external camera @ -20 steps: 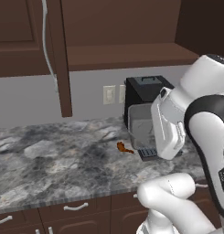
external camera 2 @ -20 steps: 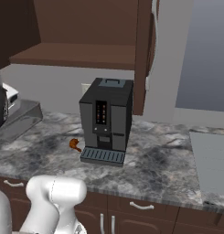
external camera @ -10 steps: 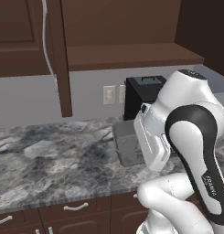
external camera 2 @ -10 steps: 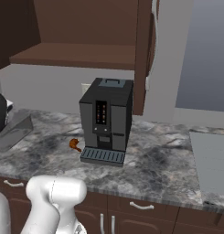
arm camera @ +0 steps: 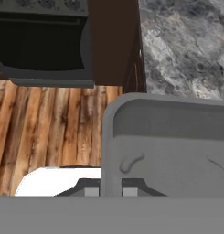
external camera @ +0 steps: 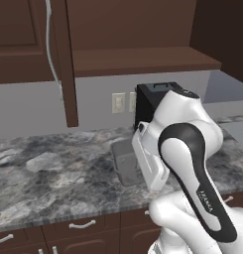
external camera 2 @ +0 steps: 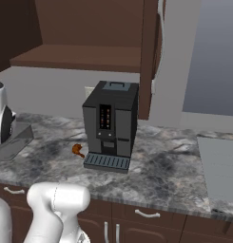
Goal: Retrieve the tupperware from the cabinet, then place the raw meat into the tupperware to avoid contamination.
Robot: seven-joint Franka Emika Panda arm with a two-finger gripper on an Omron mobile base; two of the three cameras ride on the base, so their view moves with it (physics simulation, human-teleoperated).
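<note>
Marble table (external camera 2: 175, 171) below: end effector (arm camera: 111, 188), pinching the tupperware (arm camera: 177, 151) rim, has carried it down; meat (external camera 2: 78, 150) waits.

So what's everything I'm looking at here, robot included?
tupperware: one, grey translucent, held over the counter's left part.
raw meat: one, orange-brown, on the counter left of the coffee machine's tray.
coffee machine: one, black, on the counter by the wall.
cabinet: dark brown, above the counter, two doors open.
wall outlets: two, pale, behind the machine.
counter: grey marble, drawers below.
arm: white with dark joints.
fingers: shut on the tupperware's rim.
</note>
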